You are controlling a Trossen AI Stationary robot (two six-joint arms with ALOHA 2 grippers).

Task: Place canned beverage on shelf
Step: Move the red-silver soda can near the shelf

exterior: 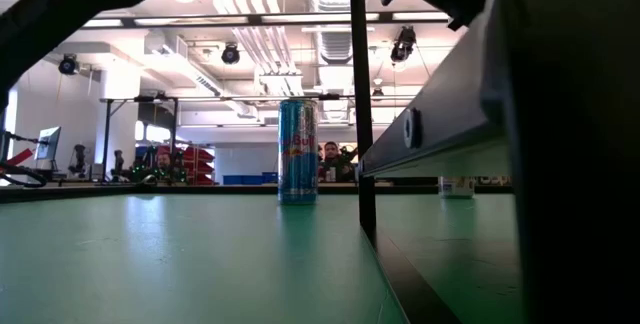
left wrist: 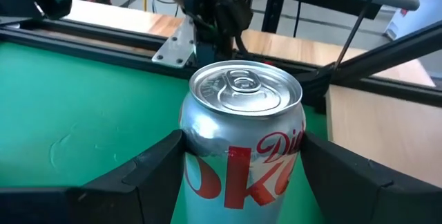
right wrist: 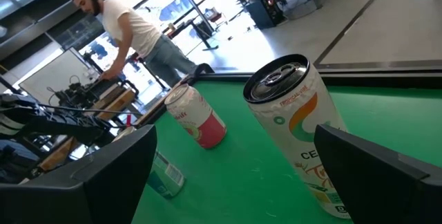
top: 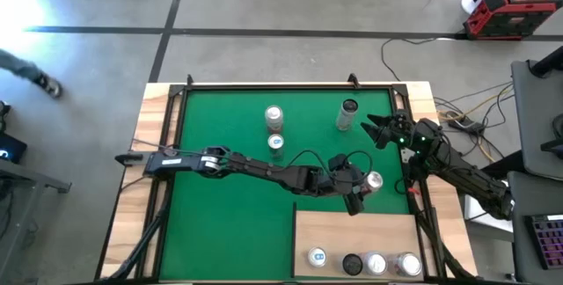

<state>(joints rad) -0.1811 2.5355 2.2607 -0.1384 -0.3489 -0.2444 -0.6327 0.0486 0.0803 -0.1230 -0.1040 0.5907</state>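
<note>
High view lays out the green mat (top: 229, 223) filling the table, with the shelf (top: 352, 232), a pale wood panel, set at its near right corner. Along the shelf's near edge stand four cans (top: 362, 263) in a row. The left arm (top: 255, 169) stretches across the mat to the left gripper (top: 362, 185), whose fingers clasp a silver Diet Coke can (top: 374, 180) just beyond the shelf's far edge. The right gripper (top: 376, 127) waits at the mat's right side, fingers spread wide and holding nothing, pointing at a white Celsius can (top: 347, 114). Two more cans, a pink-and-white one (top: 274, 116) and a pale blue one (top: 276, 142), stand farther left.

Left wrist view alone shows the lettering on the held can (left wrist: 243, 134), upright, a finger against each flank, with the shelf's wood (left wrist: 387, 134) beside it. Right wrist view alone shows a person (right wrist: 138, 34) bending over a bench beyond the table. Low view adds a blue Red Bull can (exterior: 298, 151) standing upright on the mat, and the shelf's dark edge (exterior: 400, 264) from the side.
</note>
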